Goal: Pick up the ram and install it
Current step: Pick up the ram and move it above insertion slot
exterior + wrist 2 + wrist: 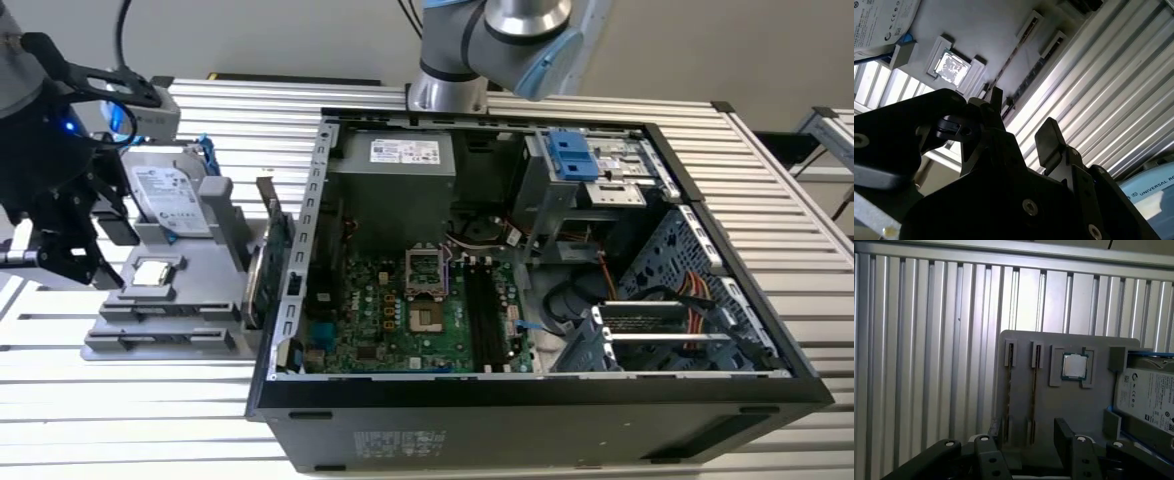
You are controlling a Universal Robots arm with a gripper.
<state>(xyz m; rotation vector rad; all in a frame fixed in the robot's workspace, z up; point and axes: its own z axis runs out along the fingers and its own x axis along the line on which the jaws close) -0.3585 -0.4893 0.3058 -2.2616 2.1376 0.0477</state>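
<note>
- Gripper (1029, 437): the first wrist view shows the fingers (1063, 432) apart with nothing between them. It hangs over one end of the grey holder plate (1054, 405), and I see no contact with anything.
- Ram (1034, 390): it stands on its long edge in a narrow slot of the holder plate, with end brackets keeping it upright. This placing looks meant to leave the flat faces free for a pinch from above.
- A second stick (1010, 390) sits in the parallel slot just beside the ram. Both lie roughly in line with the gap between the fingers.
- Processor chip (1074, 366): it lies flat in a corner-bracketed recess just beside the slots.
- Hard drive (1149, 397): it lies beyond the chip, with blue clips along its side. Its white label faces up and the print is left unrecorded.
- Worktop (929, 340): ribbed aluminium that carries the holder plate.
- Green expansion card (271, 255): it stands on edge between the holder plate and the computer case (534, 400).
- The case lies on its side with the panel off, so the motherboard (400, 310) faces up for access from above.
- Long dark memory slots (487, 325) run beside the socket. I cannot tell whether any is filled.
- There are white labels on the power supply (403, 150) and on the case wall.
</note>
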